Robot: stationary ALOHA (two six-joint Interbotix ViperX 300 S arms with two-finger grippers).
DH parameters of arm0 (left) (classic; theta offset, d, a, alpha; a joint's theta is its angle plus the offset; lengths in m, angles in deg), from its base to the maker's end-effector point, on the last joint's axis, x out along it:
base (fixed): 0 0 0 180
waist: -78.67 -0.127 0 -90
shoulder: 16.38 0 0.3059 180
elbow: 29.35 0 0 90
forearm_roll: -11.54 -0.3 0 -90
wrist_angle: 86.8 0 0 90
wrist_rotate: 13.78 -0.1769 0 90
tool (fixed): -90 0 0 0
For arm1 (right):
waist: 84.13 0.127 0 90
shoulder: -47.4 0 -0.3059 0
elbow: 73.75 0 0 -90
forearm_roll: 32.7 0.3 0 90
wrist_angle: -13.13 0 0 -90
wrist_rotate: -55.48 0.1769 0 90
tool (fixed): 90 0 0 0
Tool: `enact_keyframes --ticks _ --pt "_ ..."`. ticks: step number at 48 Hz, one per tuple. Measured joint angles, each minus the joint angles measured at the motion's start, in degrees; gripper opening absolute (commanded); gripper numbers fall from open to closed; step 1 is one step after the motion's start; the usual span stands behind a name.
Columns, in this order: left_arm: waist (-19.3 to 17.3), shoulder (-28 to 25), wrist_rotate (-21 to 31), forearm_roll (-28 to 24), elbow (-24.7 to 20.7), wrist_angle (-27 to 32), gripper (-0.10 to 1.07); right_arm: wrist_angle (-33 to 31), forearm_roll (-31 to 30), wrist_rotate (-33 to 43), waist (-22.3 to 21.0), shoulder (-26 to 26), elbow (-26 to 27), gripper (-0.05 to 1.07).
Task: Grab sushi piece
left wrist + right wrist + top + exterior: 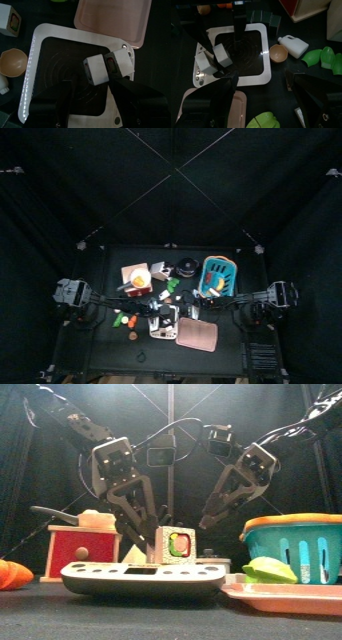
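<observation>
Two sushi pieces (175, 544), white with a green band and a red-and-green filling, stand on the white-rimmed black plate (143, 579). In the left wrist view one sushi piece (107, 67) lies on the plate (40, 45) just beyond my open left gripper (93, 92), and its jaws stand wide on either side of it, the right one close against it. In the front view my left gripper (142, 534) hangs close at the sushi's left. My right gripper (214, 519) hangs open on the other side, a little higher. The right wrist view shows both sushi pieces (211, 57) and the left arm over the plate (261, 62).
A pink tray (287, 594) lies right of the plate, with a teal basket (297, 544) and a green piece (271, 569) behind it. At the left stand a wooden box with a red front (83, 549) and an orange thing (11, 572). A white bottle (294, 45) and a tan bowl (278, 52) sit beside the plate.
</observation>
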Motion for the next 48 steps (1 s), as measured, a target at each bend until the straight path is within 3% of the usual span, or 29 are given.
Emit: enact_keyframes --ticks 6,18,31,48 --pt "-0.4 -0.1 0.0 0.2 -0.1 -0.9 0.83 0.0 0.0 0.0 -0.1 0.0 0.0 1.03" --pt "-1.0 -0.1 0.0 1.3 0.0 -2.0 0.63 0.0 0.0 0.0 -0.2 0.0 0.0 1.03" --pt "-1.1 0.4 0.0 1.4 0.0 -1.6 0.62 0.0 0.0 0.0 -0.2 -0.6 0.0 1.03" --pt "-1.1 5.2 0.0 1.4 2.5 -0.4 0.62 0.0 -0.1 0.0 -0.3 -1.1 0.1 1.03"
